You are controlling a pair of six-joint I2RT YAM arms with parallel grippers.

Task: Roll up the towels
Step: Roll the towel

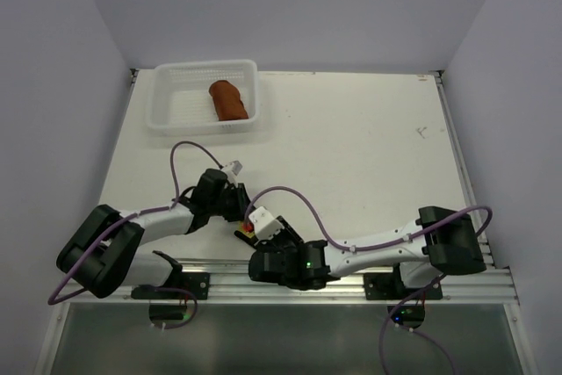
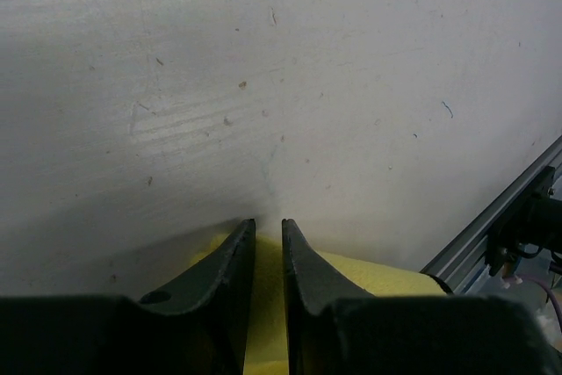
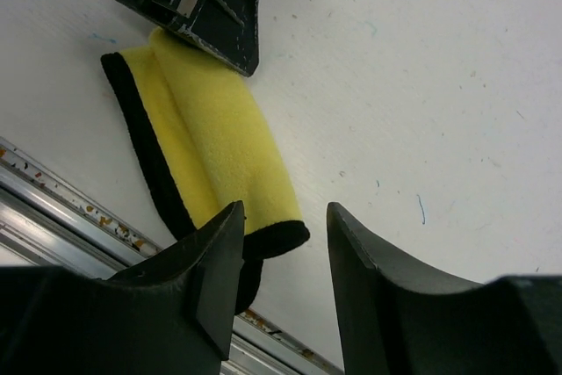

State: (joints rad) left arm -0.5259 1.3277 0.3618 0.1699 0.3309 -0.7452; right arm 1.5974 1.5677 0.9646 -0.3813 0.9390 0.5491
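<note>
While the rust-brown towel (image 1: 230, 100) lies rolled in the basket (image 1: 206, 66), the left end effector (image 2: 268, 224), narrowed to a slit, nips one end of the yellow towel (image 3: 219, 138) at the near edge of the desk (image 1: 351, 147), seemingly anchoring it; the right end effector (image 3: 285, 210) gapes over the other.

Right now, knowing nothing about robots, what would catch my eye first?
A yellow towel with a dark hem lies folded at the near edge of the table; the left gripper pinches one end and the open right gripper hovers over the other. At the far left, a rust-brown towel sits rolled in a white basket.
</note>
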